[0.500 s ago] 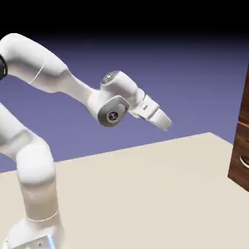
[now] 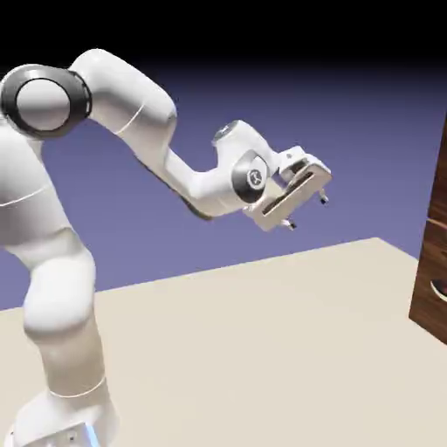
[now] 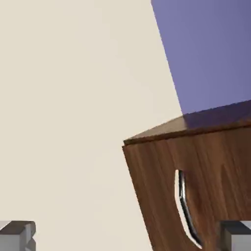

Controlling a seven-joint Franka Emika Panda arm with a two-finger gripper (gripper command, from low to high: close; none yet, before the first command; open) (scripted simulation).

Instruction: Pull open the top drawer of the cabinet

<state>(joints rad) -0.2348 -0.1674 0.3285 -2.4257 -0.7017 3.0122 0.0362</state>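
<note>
The cabinet (image 2: 431,262) is a dark brown wood-grain box cut off by the exterior view's right edge. Only a sliver of the top drawer (image 2: 442,188) shows above a horizontal seam, and its handle is out of view. A lower front carries a pale curved handle (image 2: 439,291). My gripper (image 2: 307,212) hangs in mid-air well to the left of the cabinet, level with the upper front. It is open, with nothing between its fingers. The hand view, rolled, shows the cabinet (image 3: 157,196), one pale handle (image 3: 184,208) and my gripper (image 3: 126,239) with its tips wide apart.
The beige table (image 2: 262,349) spreads below the arm and reaches the cabinet's foot. The arm's white elbow and forearm (image 2: 188,179) rise from the exterior view's left. A blue-violet backdrop fills the space behind.
The arm has lifted and swung to the right. The hand has moved up, nearer the cabinet, and rolled, so both spread fingertips now show.
</note>
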